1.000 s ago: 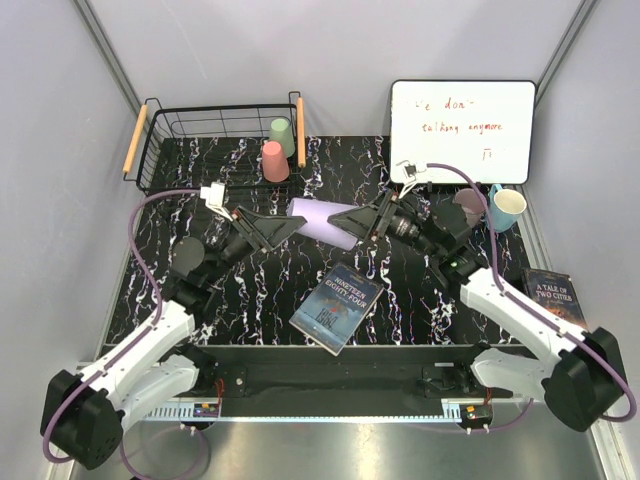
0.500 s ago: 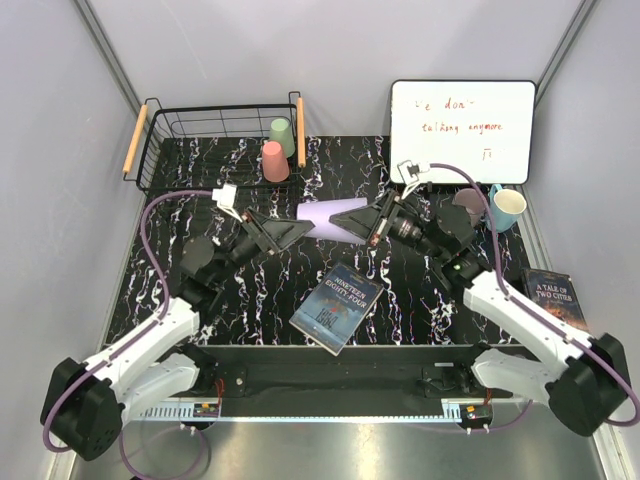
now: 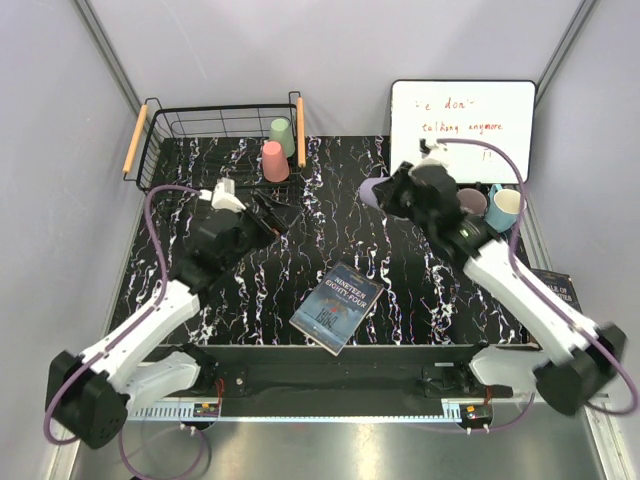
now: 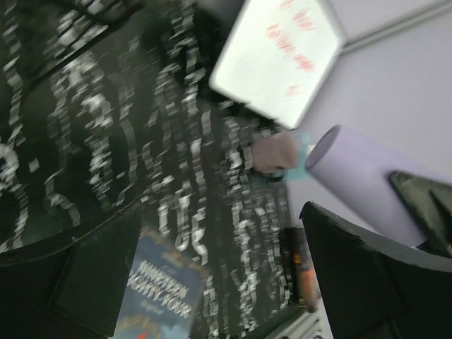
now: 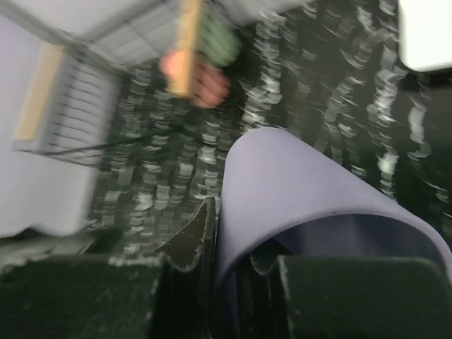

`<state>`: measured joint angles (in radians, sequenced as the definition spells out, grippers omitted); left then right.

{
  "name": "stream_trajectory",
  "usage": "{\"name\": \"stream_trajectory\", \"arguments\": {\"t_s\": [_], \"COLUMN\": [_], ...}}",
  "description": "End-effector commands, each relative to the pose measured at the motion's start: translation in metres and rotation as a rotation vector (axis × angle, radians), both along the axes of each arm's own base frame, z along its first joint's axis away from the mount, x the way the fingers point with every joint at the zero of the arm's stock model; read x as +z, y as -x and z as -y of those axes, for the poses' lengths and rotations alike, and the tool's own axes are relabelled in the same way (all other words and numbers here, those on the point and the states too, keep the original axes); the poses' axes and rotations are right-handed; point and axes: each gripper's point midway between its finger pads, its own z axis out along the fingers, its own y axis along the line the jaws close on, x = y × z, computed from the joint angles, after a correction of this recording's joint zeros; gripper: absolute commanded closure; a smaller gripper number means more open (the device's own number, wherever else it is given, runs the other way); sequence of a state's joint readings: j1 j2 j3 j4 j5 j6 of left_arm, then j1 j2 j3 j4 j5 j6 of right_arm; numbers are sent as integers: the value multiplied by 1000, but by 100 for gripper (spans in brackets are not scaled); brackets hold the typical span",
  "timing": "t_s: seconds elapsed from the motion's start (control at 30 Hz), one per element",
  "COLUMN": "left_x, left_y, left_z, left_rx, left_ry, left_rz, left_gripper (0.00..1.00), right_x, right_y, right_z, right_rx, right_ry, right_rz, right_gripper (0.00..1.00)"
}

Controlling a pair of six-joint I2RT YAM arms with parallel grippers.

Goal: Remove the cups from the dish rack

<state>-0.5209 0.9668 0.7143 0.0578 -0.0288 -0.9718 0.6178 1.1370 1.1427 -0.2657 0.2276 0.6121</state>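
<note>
Lilac cup point(image 5: 304, 205) sits pinched by its rim in our right claw point(image 5: 229, 240), plain and smooth; our left claw point(image 4: 220, 212) gapes open.

Left arm point(image 3: 150, 328): rises from its near-left base and reaches forward and to the right, with the wrist turned toward the centre.
Left tool point(image 3: 272, 214): jaws spread wide, with nothing between the fingers point(image 4: 367, 282).
Right arm point(image 3: 515, 290): stretches from its near-right base diagonally toward the far centre, with the wrist pointing left.
Right tool point(image 3: 390, 192): closed on the wall of the lilac cup point(image 5: 296, 191), with one finger point(image 5: 194, 236) outside the rim and the other inside.
</note>
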Motion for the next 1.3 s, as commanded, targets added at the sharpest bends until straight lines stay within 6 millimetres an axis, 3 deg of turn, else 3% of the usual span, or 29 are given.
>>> {"name": "stream_trajectory", "arguments": {"t_s": [0.0, 0.07, 0.1, 0.17, 0.2, 0.33, 0.37, 0.4, 0.47, 0.6, 0.8, 1.27], "left_x": [-51, -74, -80, -94, -98, -99, -98, -98, -95, -97, -107, -117], "left_y": [0, 5, 5, 8, 8, 7, 7, 6, 5, 6, 7, 10], "left_z": [-6, -2, -1, -1, -2, -3, -3, -3, -4, -5, -5, 11], "left_rx": [59, 46, 52, 54, 62, 64, 63, 67, 71, 77, 77, 29], "left_ry": [-70, -95, -102, -135, -153, -199, -202, -208, -212, -230, -259, -292], "left_rz": [-226, -293, -313, -365, -377, -402, -400, -398, -393, -396, -429, -461], "left_gripper": [1, 2, 2, 2, 2, 3, 4, 4, 4, 4, 5, 6], "right_x": [-93, -103, -125, -128, -145, -151, -143, -158, -158, -182, -198, -218], "right_y": [-48, -65, -76, -89, -96, -118, -124, -129, -137, -145, -150, -156], "right_z": [63, 72, 80, 84, 88, 94, 96, 97, 97, 109, 140, 148], "right_rx": [-242, -258, -287, -314, -330, -354, -366, -365, -369, -392, -439, -411], "right_ry": [271, 238, 271, 297, 312, 311, 319, 347, 365, 428, 482, 548], "right_rz": [-296, -370, -434, -470, -514, -545, -542, -580, -588, -643, -710, -762], "right_gripper": [100, 100, 100, 100, 100, 100, 100, 100, 100, 100, 100, 100]}}
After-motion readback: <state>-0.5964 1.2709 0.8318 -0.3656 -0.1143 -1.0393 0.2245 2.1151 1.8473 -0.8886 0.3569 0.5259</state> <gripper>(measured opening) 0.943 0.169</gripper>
